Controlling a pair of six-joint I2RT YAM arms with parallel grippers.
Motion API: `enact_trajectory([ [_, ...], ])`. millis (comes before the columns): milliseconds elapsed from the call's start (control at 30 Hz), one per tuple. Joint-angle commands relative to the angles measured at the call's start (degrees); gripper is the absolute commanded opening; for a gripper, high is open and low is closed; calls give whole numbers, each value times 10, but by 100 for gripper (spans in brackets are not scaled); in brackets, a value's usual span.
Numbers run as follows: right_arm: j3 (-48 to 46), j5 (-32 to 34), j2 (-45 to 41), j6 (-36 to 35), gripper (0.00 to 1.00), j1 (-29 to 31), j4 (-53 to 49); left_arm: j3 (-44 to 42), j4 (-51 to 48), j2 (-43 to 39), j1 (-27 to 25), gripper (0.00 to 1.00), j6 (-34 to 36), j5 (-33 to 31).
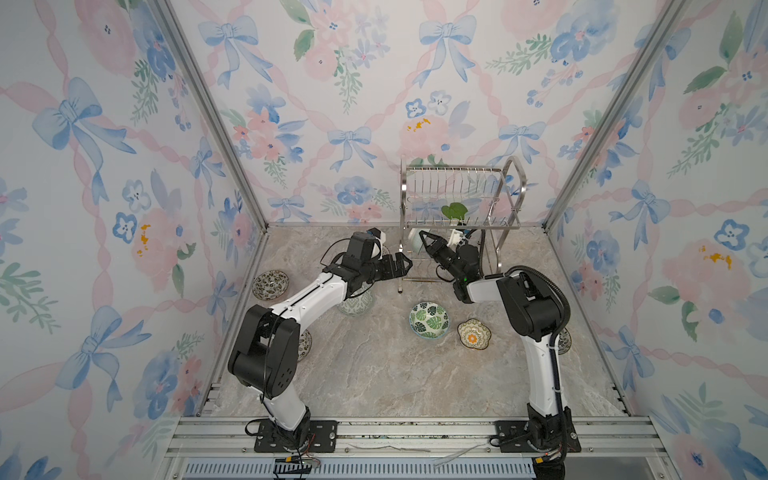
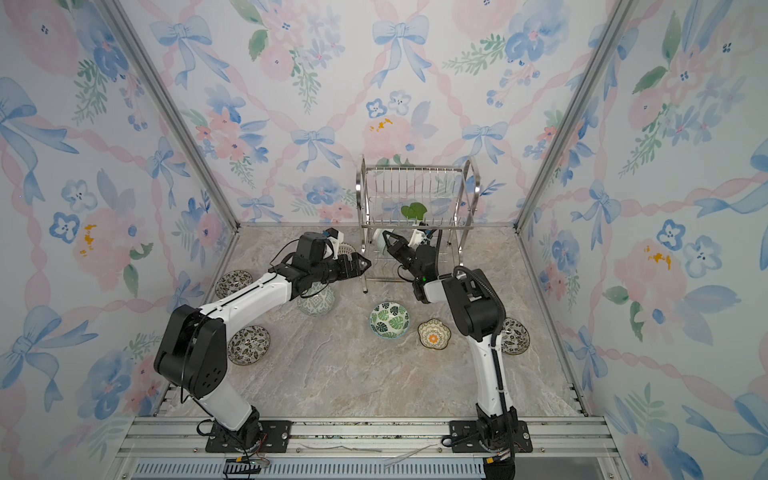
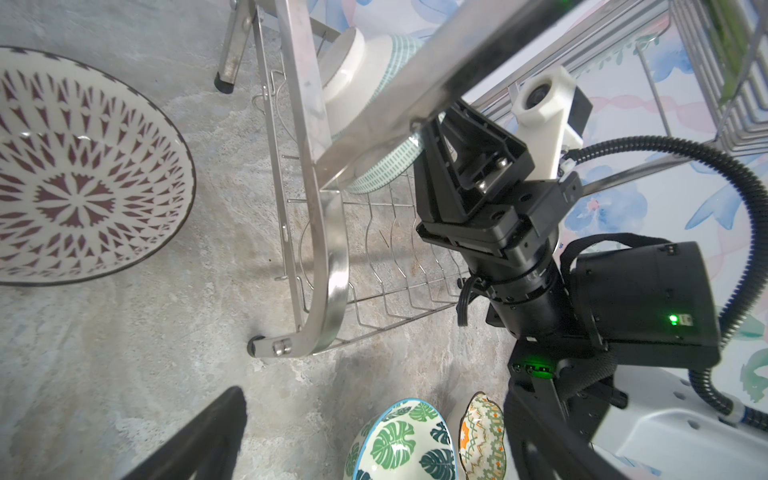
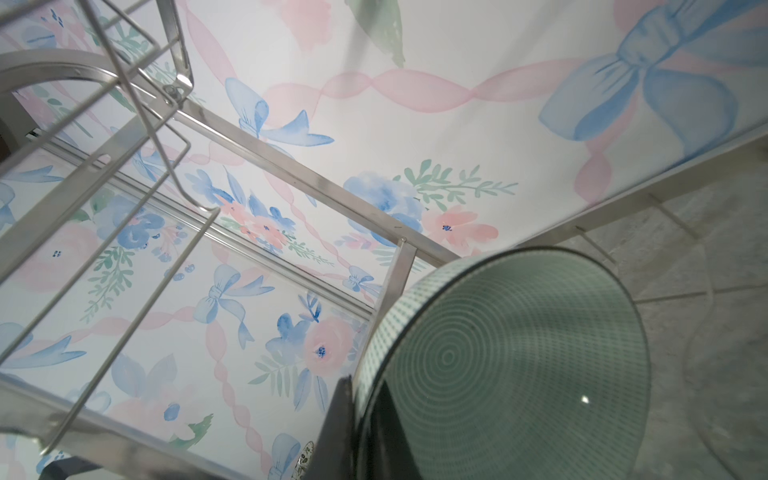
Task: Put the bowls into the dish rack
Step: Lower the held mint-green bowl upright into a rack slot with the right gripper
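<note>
The steel dish rack [image 1: 457, 195] [image 2: 415, 195] stands at the back of the table. My right gripper [image 1: 423, 237] [image 4: 361, 390] is shut on the rim of a mint bowl [image 1: 414, 241] [image 3: 374, 83] [image 4: 519, 353], held on edge inside the rack's lower tier above the wire dividers. My left gripper [image 1: 405, 262] [image 3: 374, 390] hangs open and empty beside the rack's front left leg. On the table lie a green leaf bowl [image 1: 429, 319] [image 3: 403, 444], a scalloped yellow-orange bowl [image 1: 473, 334] and a brown lattice bowl [image 3: 83, 166].
A green geometric bowl [image 1: 355, 303] sits under my left forearm. Dark floral bowls [image 2: 514, 336] lie at the left wall [image 1: 271, 284], near the left arm's elbow [image 2: 248, 345] and behind the right arm. Something green and leaf-shaped [image 1: 455, 210] rests in the rack's upper tier.
</note>
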Motion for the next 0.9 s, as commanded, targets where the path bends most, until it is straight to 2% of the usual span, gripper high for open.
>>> enact_trajectory([
  [0,38,27,21,16,0,6,58,2,-7,-7,-3,98,18,-5],
  [600,96,37,77,25,0,10,47,-7,-7,-21,-2,98,22,-10],
  [867,122,21,78,12,0,9,-13,-6,-7,-21,-2,98,22,-9],
])
